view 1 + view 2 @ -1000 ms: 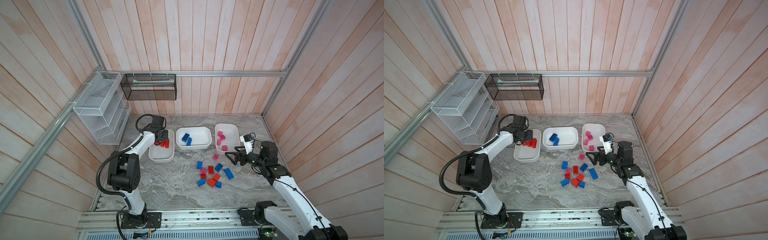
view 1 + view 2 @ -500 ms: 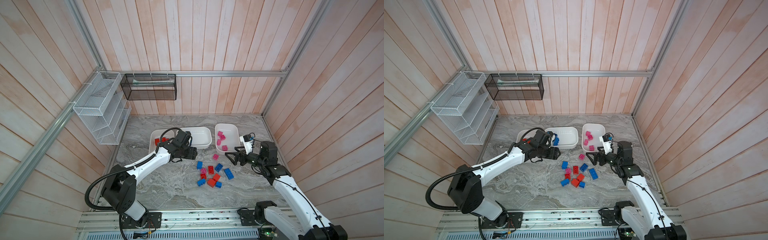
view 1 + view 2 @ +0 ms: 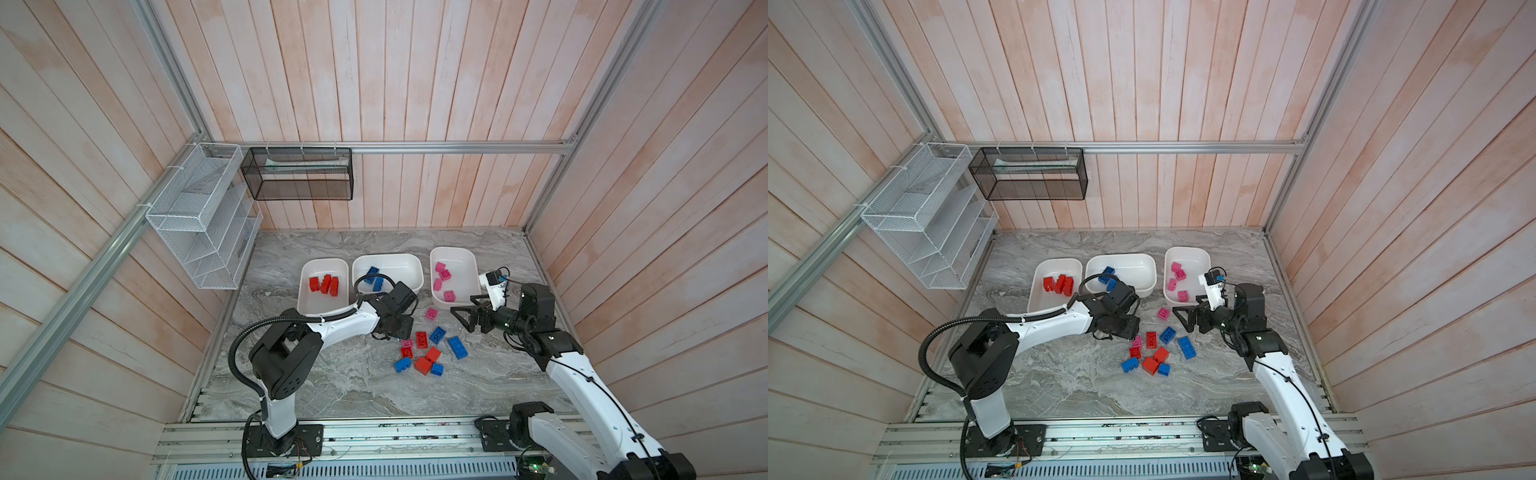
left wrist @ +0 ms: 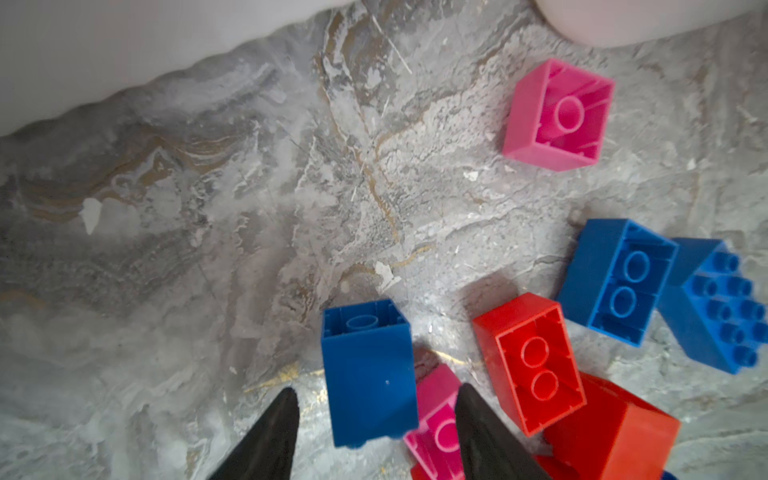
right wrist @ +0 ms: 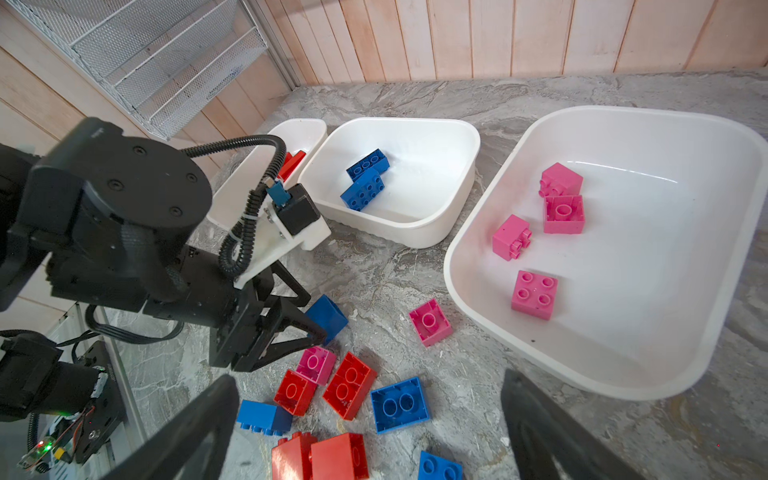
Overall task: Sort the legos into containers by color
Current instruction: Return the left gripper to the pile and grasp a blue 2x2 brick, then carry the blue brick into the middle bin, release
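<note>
Swung over from the white tub (image 3: 322, 305) of red bricks, left gripper (image 4: 376, 390) straddles a glossy square blue brick (image 4: 365, 365) on veined marble table (image 4: 208, 208) beside the loose pile (image 3: 423, 365), jaws half-open, unclamped; right gripper (image 5: 368, 378) gapes empty.

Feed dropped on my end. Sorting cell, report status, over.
Left claw open, astride blue brick. Right claw open, empty. Pink brick close beside it, may snag.

No text, label, brand, number or sign was readable. Faint mark on left arm housing (image 5: 116, 187) was too small.
</note>
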You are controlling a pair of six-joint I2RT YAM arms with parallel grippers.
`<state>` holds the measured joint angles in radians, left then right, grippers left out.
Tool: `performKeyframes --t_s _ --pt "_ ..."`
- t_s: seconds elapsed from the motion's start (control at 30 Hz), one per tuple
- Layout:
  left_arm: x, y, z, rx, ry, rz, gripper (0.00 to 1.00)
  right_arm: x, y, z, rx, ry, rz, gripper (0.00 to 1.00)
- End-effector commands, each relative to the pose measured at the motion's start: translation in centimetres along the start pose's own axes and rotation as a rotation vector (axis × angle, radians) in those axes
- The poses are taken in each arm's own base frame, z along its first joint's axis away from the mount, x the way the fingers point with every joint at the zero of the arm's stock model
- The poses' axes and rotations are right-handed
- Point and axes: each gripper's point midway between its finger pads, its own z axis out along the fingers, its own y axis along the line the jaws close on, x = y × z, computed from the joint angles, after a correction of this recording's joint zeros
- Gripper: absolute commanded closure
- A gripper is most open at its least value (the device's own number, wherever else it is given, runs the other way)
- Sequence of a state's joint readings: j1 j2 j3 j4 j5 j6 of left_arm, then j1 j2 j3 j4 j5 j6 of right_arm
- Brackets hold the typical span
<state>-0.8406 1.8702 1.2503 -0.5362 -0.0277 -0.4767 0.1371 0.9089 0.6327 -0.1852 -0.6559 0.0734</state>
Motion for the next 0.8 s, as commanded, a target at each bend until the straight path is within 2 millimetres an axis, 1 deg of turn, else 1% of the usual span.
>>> performKeyframes --t_s 0.0,0.07,0.23,0.4,0.47,0.53,0.63,0.7,0.77 --pt "-1.0 0.4 0.3 -0.051 -0.027 0.002 0.45 -0.1 0.3 -0.3 0.005 0.001 -0.026 0.02" --pt "-0.8 0.7 0.7 -0.071 -0.015 0.009 0.49 0.1 0.2 -0.3 0.008 0.004 -0.027 0.02" --pt "-0.3 1.0 1.6 -0.098 0.006 0.024 0.54 0.2 0.2 -0.3 0.01 0.006 -0.028 0.02" --pt "0.1 1.2 2.1 -0.109 0.028 0.039 0.56 0.3 0.1 -0.4 0.012 0.008 -0.029 0.02" --pt "0.1 1.4 2.0 -0.119 0.032 0.047 0.61 0.3 0.2 -0.4 0.012 0.006 -0.03 0.02" --pt "-0.1 1.5 1.6 -0.132 0.027 0.052 0.66 0.3 0.1 -0.5 0.014 0.006 -0.028 0.02" --pt "-0.7 1.5 0.5 -0.132 0.006 0.063 0.72 0.3 0.1 -0.5 0.016 0.001 -0.031 0.02" --pt "-1.4 1.1 -0.7 -0.116 -0.014 0.071 0.73 0.3 0.1 -0.5 0.016 0.001 -0.031 0.02" --pt "-2.4 1.2 -2.3 -0.101 -0.047 0.072 0.73 0.2 0.1 -0.5 0.016 0.0 -0.031 0.02"
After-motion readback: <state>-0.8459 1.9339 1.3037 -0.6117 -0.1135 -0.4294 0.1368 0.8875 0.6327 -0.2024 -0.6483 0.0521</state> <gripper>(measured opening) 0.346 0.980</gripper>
